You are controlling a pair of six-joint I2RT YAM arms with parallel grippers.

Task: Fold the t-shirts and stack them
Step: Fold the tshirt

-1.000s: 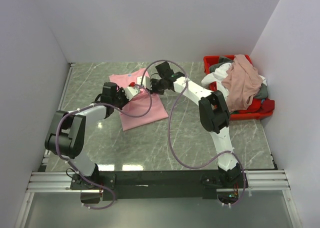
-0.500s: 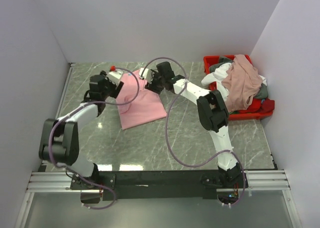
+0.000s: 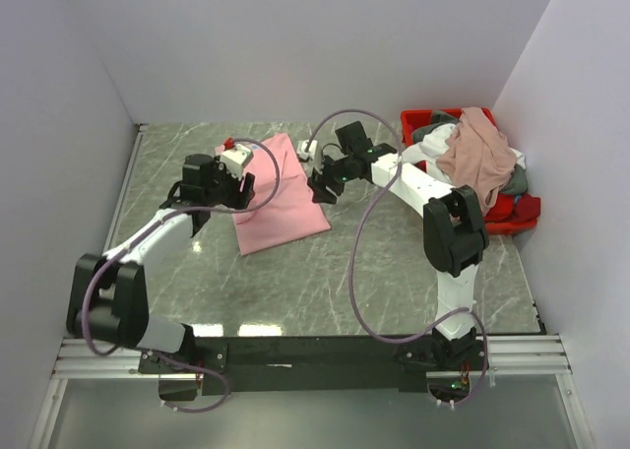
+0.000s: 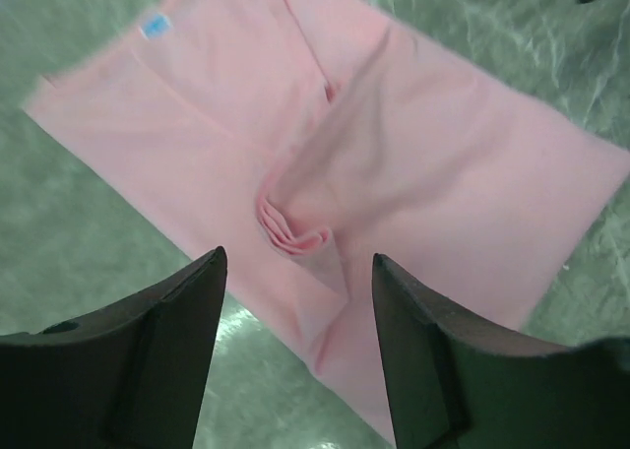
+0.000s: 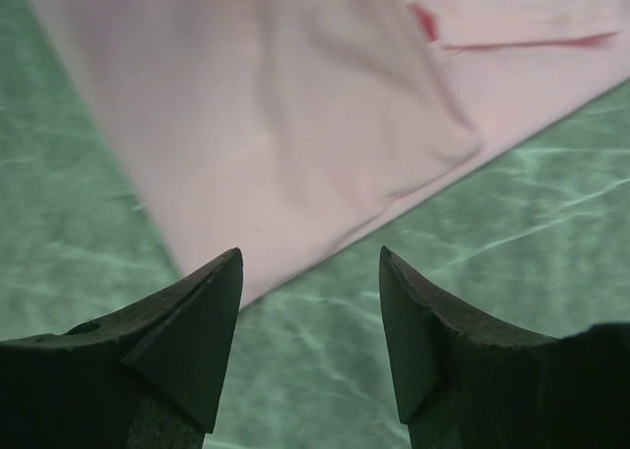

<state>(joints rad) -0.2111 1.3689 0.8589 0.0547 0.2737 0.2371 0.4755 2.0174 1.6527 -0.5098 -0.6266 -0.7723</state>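
A light pink t-shirt (image 3: 285,198) lies folded in a long rectangle on the marble table. In the left wrist view the pink t-shirt (image 4: 443,173) has a small bunched pleat (image 4: 295,234) near its middle. My left gripper (image 3: 244,181) hovers open over the shirt's left edge, its jaws (image 4: 297,255) holding nothing. At the shirt's right edge my right gripper (image 3: 320,180) is also open; its jaws (image 5: 310,252) frame the pink t-shirt's (image 5: 295,104) edge and bare table. More t-shirts are heaped at the right: dusty rose (image 3: 477,159), white (image 3: 421,159), grey (image 3: 517,178), red (image 3: 512,211).
A red plastic bin (image 3: 415,124) at the back right holds the heap, which spills over its rim. White walls close in the table on the left, back and right. The arms' mounting rail (image 3: 295,351) runs along the near edge.
Both grippers went from shut to open and let go of the pink shirt. They carried its fold toward the back, then drew apart to the shirt's left and right edges.
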